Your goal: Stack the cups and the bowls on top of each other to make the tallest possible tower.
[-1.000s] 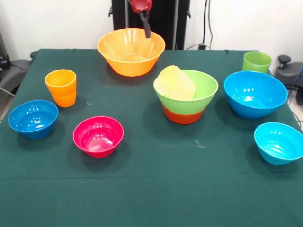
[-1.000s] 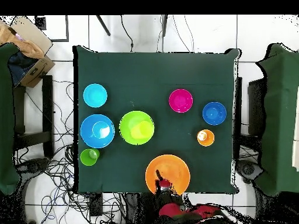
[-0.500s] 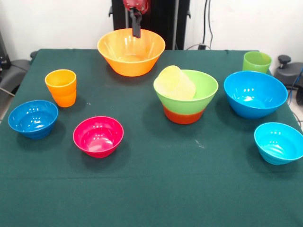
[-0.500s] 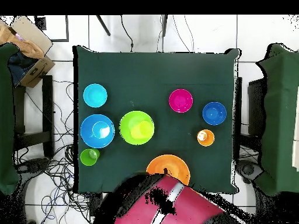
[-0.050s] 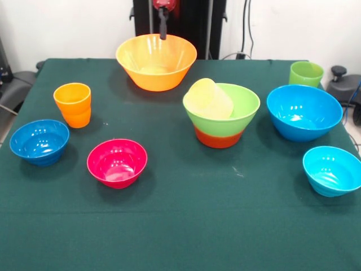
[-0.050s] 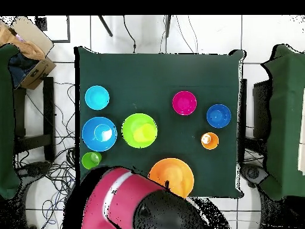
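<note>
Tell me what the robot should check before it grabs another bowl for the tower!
1. Tower base: glossy light green plastic bowl nested on orange-red bowl, level: ok.
2. Pale yellow plastic cup upright in it: not ok, it lies tilted.
3. Gripper open: cannot tell.
4. Gripper above big yellow-orange plastic bowl, holding nothing: ok.
5. Orange plastic cup and light green plastic cup upright, free: ok.

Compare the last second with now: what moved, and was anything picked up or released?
Only the arm moved. The gripper swung a little over the big yellow-orange plastic bowl, still tilted and at about the same height. Nothing was grasped or released. The light green bowl on the orange-red bowl, the pale yellow cup inside, and all other bowls and cups stayed put.
</note>
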Robot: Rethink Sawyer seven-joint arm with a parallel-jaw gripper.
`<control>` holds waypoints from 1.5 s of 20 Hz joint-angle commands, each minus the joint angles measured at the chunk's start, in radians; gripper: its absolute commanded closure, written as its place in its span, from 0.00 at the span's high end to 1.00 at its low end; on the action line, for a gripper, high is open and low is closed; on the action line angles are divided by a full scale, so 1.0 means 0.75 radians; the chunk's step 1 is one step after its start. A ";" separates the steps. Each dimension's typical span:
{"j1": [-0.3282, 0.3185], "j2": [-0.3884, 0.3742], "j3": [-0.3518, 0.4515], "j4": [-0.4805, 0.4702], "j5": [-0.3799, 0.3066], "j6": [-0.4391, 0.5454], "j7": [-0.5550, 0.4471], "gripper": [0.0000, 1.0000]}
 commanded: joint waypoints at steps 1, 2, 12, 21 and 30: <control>0.184 0.150 -0.045 -0.115 0.129 0.216 0.048 1.00; 0.209 0.170 -0.051 -0.105 0.142 0.200 0.061 1.00; 0.365 0.222 -0.078 -0.079 0.198 0.151 0.169 1.00; 0.446 0.171 -0.115 -0.100 0.213 0.375 0.207 1.00; -0.280 -0.407 0.637 0.067 -0.382 0.939 0.668 1.00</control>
